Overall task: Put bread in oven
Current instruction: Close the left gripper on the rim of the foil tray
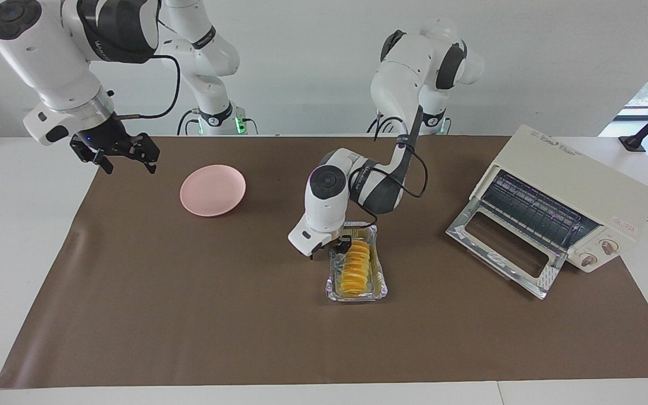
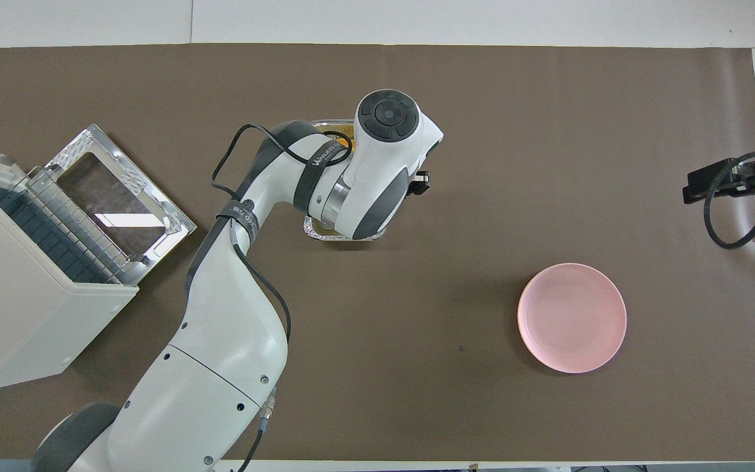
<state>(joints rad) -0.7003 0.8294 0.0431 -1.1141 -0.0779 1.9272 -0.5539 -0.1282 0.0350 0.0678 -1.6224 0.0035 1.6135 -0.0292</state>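
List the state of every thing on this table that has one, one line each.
oven: door dropped open, wire rack bare.
bread: lying in the foil tray, not lifted.
foil tray: flat on the mat, holding the bread.
pink plate: bare.
left gripper: down at the bread's end nearer the robots.
right gripper: open, waiting above the mat's edge.

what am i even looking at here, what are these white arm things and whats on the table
These are two robot arms at a table, seen once from across it and once from above. The left hand is down at the bread, a ridged yellow loaf in a foil tray; whether it grips the loaf yet I cannot tell. The right hand waits open in the air over the table's edge near a pink plate. The oven stands with its door dropped open.
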